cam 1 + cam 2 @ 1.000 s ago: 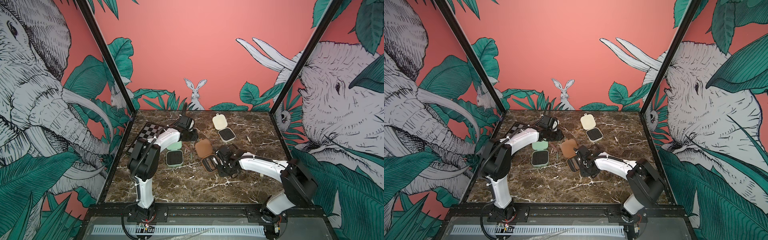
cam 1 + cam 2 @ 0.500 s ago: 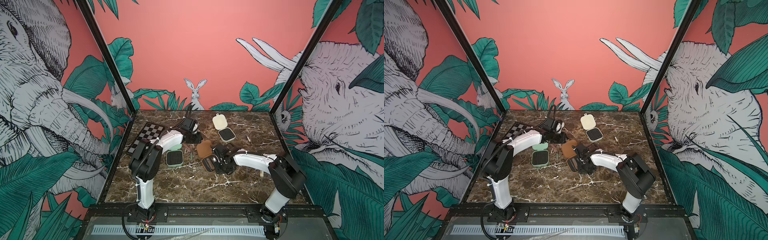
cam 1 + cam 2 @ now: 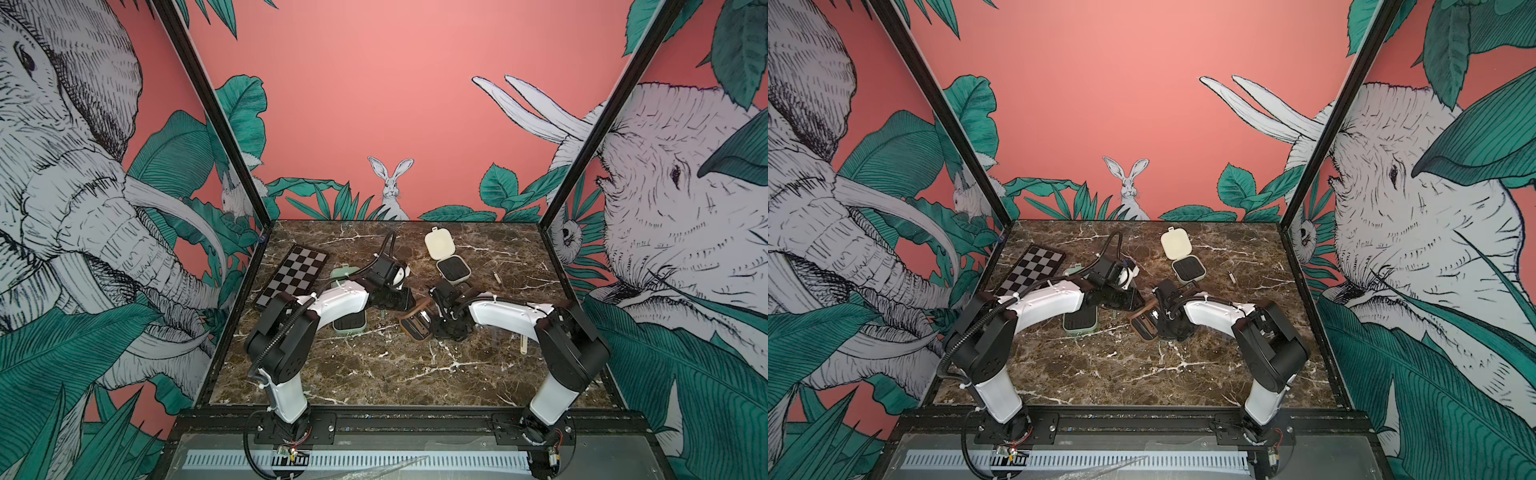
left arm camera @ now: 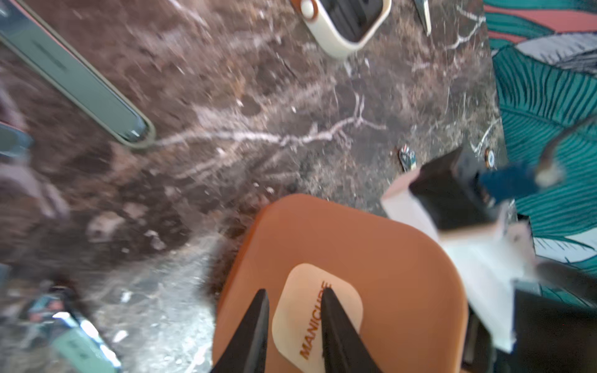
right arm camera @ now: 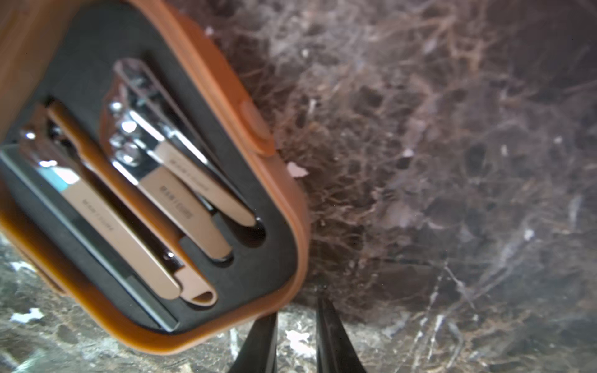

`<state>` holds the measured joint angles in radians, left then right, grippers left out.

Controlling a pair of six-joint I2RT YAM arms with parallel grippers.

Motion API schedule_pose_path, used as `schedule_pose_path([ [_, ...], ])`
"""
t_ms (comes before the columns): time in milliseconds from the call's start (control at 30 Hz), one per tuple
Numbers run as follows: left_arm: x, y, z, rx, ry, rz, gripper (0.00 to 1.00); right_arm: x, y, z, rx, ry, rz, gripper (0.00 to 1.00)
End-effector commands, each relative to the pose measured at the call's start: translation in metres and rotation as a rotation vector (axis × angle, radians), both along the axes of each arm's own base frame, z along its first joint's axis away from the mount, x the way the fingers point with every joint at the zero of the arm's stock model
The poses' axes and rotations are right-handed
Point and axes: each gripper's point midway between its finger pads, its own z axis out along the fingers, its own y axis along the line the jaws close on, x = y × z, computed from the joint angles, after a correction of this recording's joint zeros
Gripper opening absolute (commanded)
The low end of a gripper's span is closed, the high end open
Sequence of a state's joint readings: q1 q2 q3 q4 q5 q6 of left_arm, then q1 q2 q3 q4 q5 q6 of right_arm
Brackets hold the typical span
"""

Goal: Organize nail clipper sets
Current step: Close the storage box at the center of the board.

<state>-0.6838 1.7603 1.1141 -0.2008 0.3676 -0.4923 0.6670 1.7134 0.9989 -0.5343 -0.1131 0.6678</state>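
The brown case (image 3: 415, 328) lies mid-table with its lid (image 4: 371, 258) tipped up over the base. My left gripper (image 4: 294, 290) is open by a narrow gap, its fingertips against the lid's cream MANICURE label. In the right wrist view the brown base (image 5: 290, 200) shows a black insert with several brown tools (image 5: 181, 193) in it. My right gripper (image 5: 298, 306) is open at the base's corner with only marble between its fingers. The mint green case (image 3: 349, 326) lies open under the left arm. The cream case (image 3: 453, 270) lies open at the back.
A black-and-grey checkerboard (image 3: 295, 276) lies at the back left. Loose on the marble are a cream tool (image 3: 524, 345) by the right arm, a small tool (image 3: 496, 277) near the cream case, and a mint green file (image 4: 74, 80) and clipper (image 4: 74, 336) near the left gripper.
My left gripper has swung from the back of the table onto the brown lid, which has tipped up from lying flat. The right gripper's jaws have parted a little.
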Motion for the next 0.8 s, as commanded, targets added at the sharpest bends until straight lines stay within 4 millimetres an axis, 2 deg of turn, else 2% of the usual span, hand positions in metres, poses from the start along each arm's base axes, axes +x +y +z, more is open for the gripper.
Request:
schedule_pose_path([
  [0,-0.016,-0.016,-0.001,-0.035,0.013,-0.024,0.31,0.001,-0.009,0.003,0.015,0.001,-0.053,0.24],
  [100,-0.024,-0.019,-0.016,-0.014,0.036,-0.029,0.31,0.000,-0.018,0.003,0.004,0.002,-0.068,0.24],
  [233,-0.029,-0.015,-0.039,0.036,0.075,-0.018,0.31,-0.008,-0.050,0.001,-0.058,0.010,-0.107,0.27],
  [333,-0.034,-0.012,-0.062,0.069,0.126,-0.005,0.30,-0.010,-0.063,0.023,-0.047,-0.061,-0.121,0.33],
  [400,-0.036,-0.009,-0.076,0.084,0.150,0.008,0.28,-0.009,-0.055,0.038,0.018,-0.099,-0.108,0.34],
  [500,-0.039,-0.006,-0.089,0.097,0.171,0.024,0.28,-0.008,-0.033,0.053,0.157,-0.125,-0.102,0.36],
  [633,-0.040,0.002,-0.088,0.122,0.158,0.043,0.28,-0.012,-0.008,0.055,0.239,-0.101,-0.107,0.36],
  [767,-0.039,0.004,-0.084,0.129,0.150,0.044,0.28,-0.007,0.004,0.049,0.269,-0.103,-0.132,0.36],
])
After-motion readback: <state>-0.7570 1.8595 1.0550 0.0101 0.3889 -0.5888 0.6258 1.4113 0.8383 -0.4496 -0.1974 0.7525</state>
